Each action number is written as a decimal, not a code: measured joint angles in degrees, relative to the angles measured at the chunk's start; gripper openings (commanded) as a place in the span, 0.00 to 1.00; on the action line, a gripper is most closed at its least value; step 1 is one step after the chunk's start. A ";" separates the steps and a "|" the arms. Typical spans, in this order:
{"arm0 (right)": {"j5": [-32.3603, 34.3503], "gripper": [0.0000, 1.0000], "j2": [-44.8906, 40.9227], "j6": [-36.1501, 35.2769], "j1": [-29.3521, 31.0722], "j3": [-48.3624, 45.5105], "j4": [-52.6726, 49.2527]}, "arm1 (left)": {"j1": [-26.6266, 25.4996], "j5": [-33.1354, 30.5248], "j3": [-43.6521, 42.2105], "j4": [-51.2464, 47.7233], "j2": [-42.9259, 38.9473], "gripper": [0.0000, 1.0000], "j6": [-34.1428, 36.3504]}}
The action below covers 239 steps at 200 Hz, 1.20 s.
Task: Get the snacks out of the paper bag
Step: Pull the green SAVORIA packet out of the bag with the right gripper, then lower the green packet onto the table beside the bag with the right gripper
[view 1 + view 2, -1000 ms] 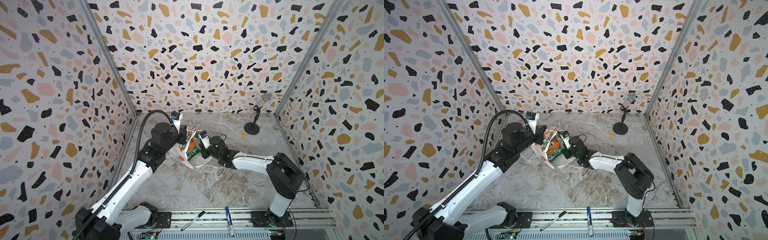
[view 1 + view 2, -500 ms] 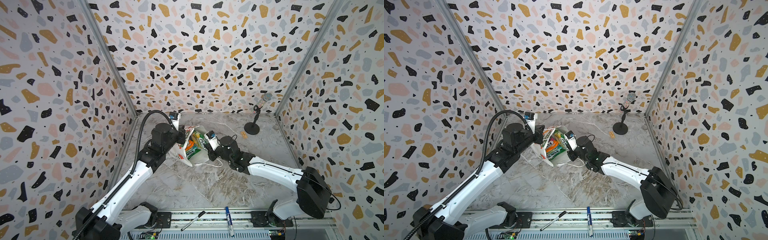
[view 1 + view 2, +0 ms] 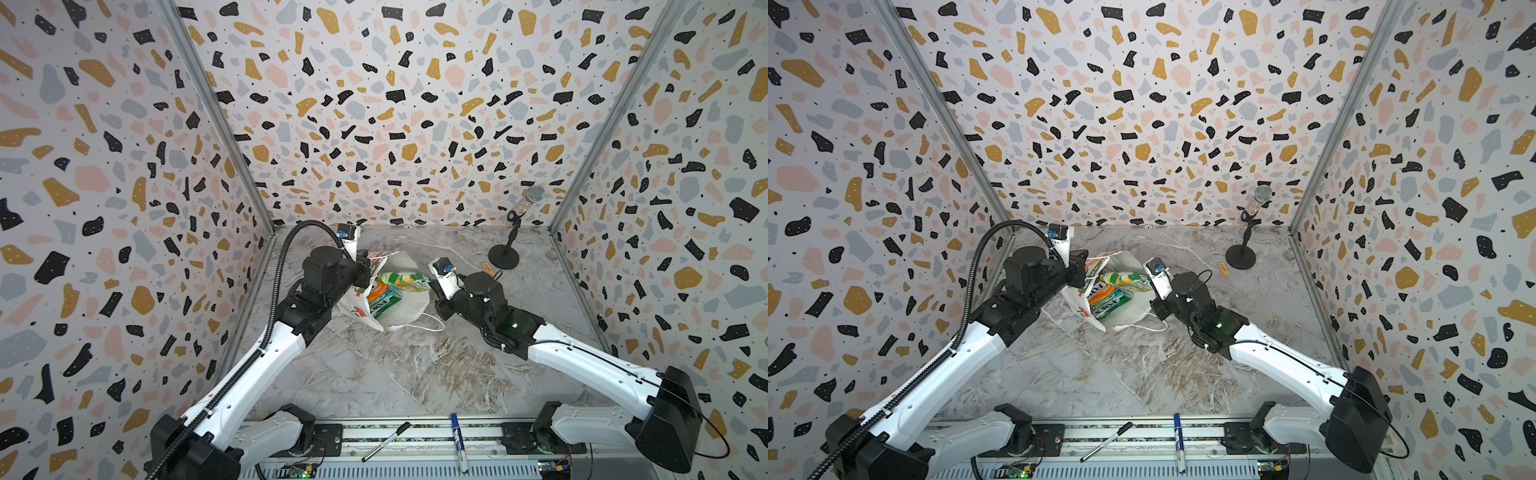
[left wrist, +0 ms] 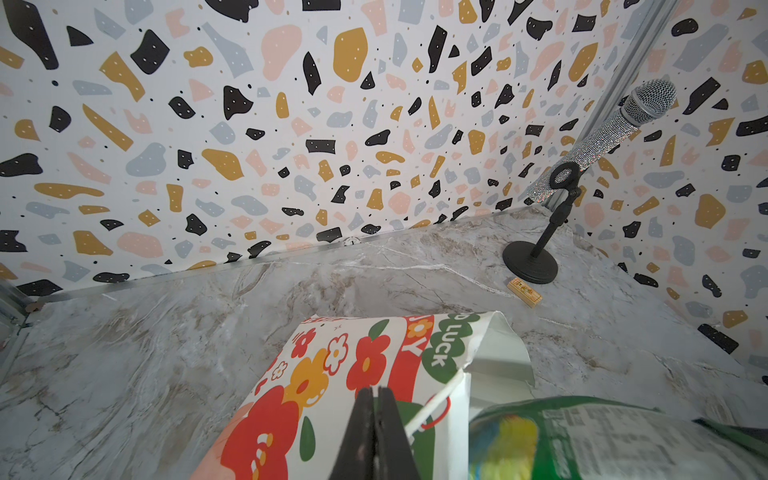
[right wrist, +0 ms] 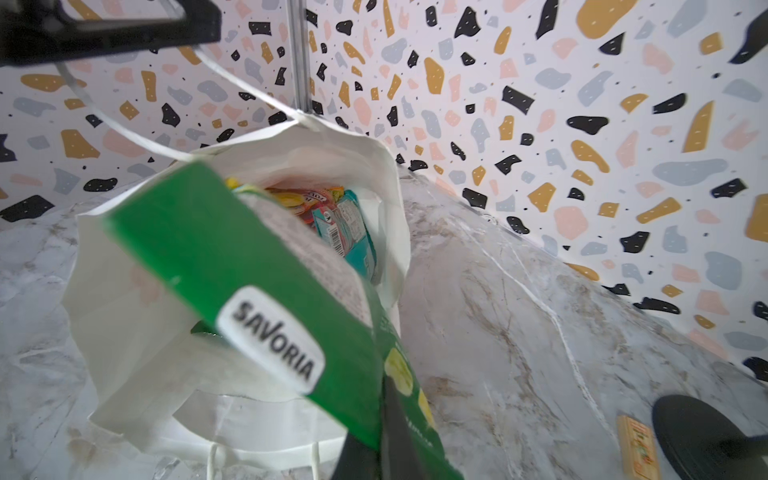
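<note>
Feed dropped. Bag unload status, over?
Left gripper shut on paper bag, by its cord handle. Right gripper shut on green packet, at bag mouth. Other snacks inside. Nothing blocking.

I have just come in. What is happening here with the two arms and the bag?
The left gripper, jaws shut, holds the paper bag up by a cord handle. The right gripper, jaws shut on a green packet, has it at the bag's mouth. Other packets lie inside the bag.
</note>
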 measured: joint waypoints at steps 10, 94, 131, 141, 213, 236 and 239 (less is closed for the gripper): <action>1.03 0.00 -2.23 -0.13 -0.17 -0.76 0.04 | 0.00 0.02 0.00 -0.02 0.00 0.00 0.00; 0.96 0.00 -12.37 5.88 -16.02 -6.82 -0.02 | 0.00 0.26 0.00 -0.04 0.00 0.00 0.00; -9.64 0.00 -7.41 11.28 -27.19 -6.91 -1.09 | 0.00 0.37 0.00 -0.07 0.00 0.00 0.00; -12.37 0.00 -5.07 12.41 -28.89 -6.91 -1.40 | 0.00 0.39 0.00 -0.07 0.00 0.00 0.00; -26.77 0.00 13.16 18.62 -31.19 -6.25 -1.05 | 0.00 0.66 0.00 -0.15 0.00 0.00 0.02; -30.29 0.00 18.32 20.33 -31.19 -4.04 0.72 | 0.00 0.85 0.00 -0.22 0.00 0.00 0.02; -30.75 0.00 19.06 20.68 -31.19 -3.58 1.14 | 0.00 0.85 0.00 -0.22 0.00 0.00 0.02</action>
